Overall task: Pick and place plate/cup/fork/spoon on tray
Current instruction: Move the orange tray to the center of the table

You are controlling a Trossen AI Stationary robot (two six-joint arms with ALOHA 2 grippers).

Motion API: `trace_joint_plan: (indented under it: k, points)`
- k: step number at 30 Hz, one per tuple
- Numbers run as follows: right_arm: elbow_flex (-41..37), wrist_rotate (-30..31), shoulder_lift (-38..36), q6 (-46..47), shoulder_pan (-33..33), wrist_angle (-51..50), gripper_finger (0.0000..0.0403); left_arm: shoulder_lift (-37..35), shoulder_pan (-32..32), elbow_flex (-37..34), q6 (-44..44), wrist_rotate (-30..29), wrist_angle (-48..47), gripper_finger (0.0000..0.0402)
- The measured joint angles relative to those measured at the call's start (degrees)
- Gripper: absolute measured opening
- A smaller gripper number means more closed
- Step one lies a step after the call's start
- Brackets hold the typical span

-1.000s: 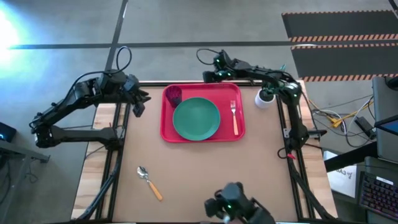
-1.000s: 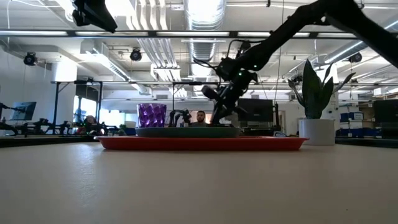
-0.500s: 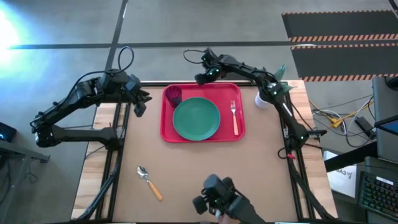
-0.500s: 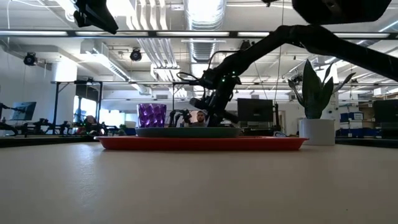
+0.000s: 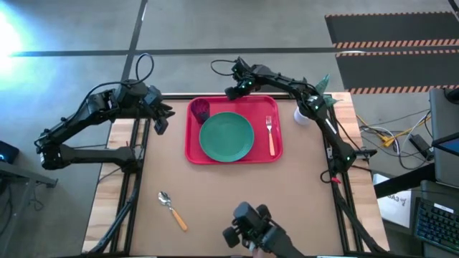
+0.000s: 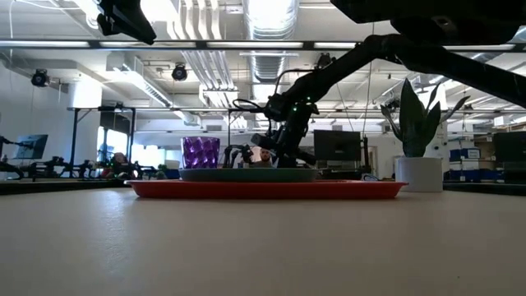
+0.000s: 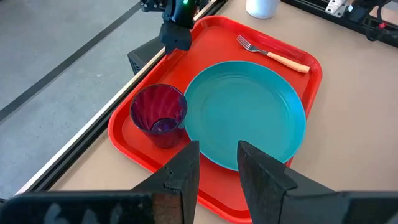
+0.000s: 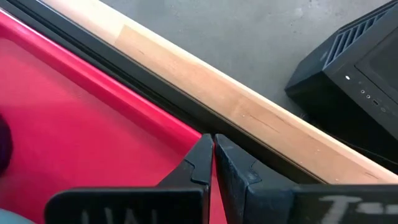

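The red tray (image 5: 192, 152) lies at the table's far middle. On it are the teal plate (image 5: 226, 136), the purple cup (image 5: 200, 110) at its far left corner and the fork (image 5: 270, 134) at its right side. The spoon (image 5: 172, 209) lies flat on the table near the near left. My right gripper (image 5: 232, 92) is shut at the tray's far rim and also shows in the low view (image 6: 275, 152). My left gripper (image 5: 159, 119) hangs open and empty left of the tray; its wrist view looks down on cup (image 7: 158, 114) and plate (image 7: 245, 112). My right gripper has its shut fingertips (image 8: 208, 144) at the tray's far rim (image 8: 180, 127), slanting down from the far side. I cannot tell whether they touch the rim.
A small white pot with a green plant (image 5: 307, 111) stands right of the tray near the right arm. A dark device (image 5: 251, 229) sits at the table's near edge. The brown tabletop (image 5: 237, 193) between tray and near edge holds only the spoon.
My right gripper has gone toward the table's left along the tray's far rim and a little down, then kept still for the last half second. The plate, cup, fork and spoon have stayed where they were.
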Motion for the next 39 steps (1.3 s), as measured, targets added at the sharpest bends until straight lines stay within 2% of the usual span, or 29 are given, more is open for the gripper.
trace_joint_plan:
  k: [11,23,39]
  points:
    - [-2.49,0.61,-0.31,-0.24,1.33,0.53,0.0008,0.11,0.00,0.00,0.00,0.00,0.01,0.0090]
    - [-2.69,0.58,-0.39,-0.22,6.28,-0.14,0.0008,0.09,0.00,0.00,-0.02,0.00,0.01,0.0090]
    - [-2.71,6.62,-0.39,1.35,12.85,-4.35,0.0008,-0.32,0.00,0.00,-0.02,0.02,-0.03,0.0090]
